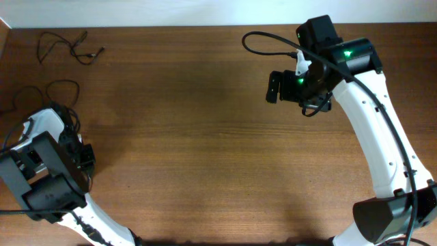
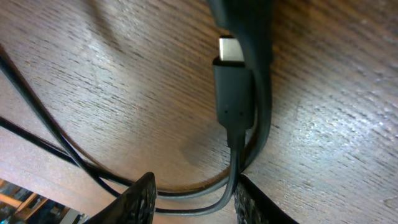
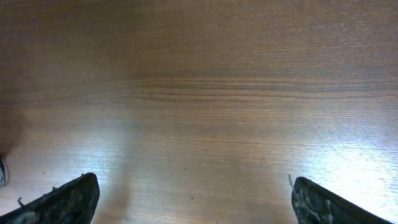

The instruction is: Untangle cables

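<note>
A thin black cable (image 1: 68, 46) lies in loose bends at the table's far left corner. A second black cable (image 1: 63, 86) loops just beyond my left arm and runs under it. My left gripper (image 1: 76, 147) hangs low over this cable. In the left wrist view a USB-C plug (image 2: 233, 87) lies on the wood, and its cord (image 2: 231, 177) runs between my left gripper's fingers (image 2: 196, 182), against the right finger. The fingers are apart. My right gripper (image 1: 274, 87) is wide open and empty above bare wood (image 3: 194, 186), far from both cables.
The wooden table (image 1: 205, 137) ends at a pale wall along the far edge. More black cord strands (image 2: 56, 140) cross the wood left of the plug. The table's left edge (image 1: 3, 41) lies close to the cables.
</note>
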Robot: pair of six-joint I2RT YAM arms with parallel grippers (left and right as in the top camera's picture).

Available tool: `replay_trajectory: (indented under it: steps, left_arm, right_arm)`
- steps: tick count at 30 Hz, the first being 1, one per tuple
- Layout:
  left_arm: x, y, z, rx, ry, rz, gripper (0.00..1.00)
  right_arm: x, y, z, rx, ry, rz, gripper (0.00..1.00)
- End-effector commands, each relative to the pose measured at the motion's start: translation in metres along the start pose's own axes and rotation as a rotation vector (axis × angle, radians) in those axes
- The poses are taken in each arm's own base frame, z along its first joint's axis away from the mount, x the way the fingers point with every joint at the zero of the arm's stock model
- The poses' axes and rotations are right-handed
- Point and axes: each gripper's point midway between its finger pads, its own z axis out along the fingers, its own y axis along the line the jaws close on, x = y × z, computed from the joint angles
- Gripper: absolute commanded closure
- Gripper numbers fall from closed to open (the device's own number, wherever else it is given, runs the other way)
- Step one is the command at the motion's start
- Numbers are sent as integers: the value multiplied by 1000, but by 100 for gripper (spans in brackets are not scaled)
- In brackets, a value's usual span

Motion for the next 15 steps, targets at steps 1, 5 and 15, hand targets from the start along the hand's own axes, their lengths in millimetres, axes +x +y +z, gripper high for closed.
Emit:
replay_trajectory:
  steps: [1, 5, 15]
  left_arm:
    - [-25, -9, -22, 69, -86, 10, 58]
    - [-53, -5, -58, 89, -214, -11, 49]
    - [-84, 48, -74, 207, -351, -264, 1]
  right_arm:
    - [-3, -1, -2, 8, -13, -9, 2]
    - [-4, -1, -2, 8, -14, -10, 1]
    - [-4, -1, -2, 8, -14, -10, 2]
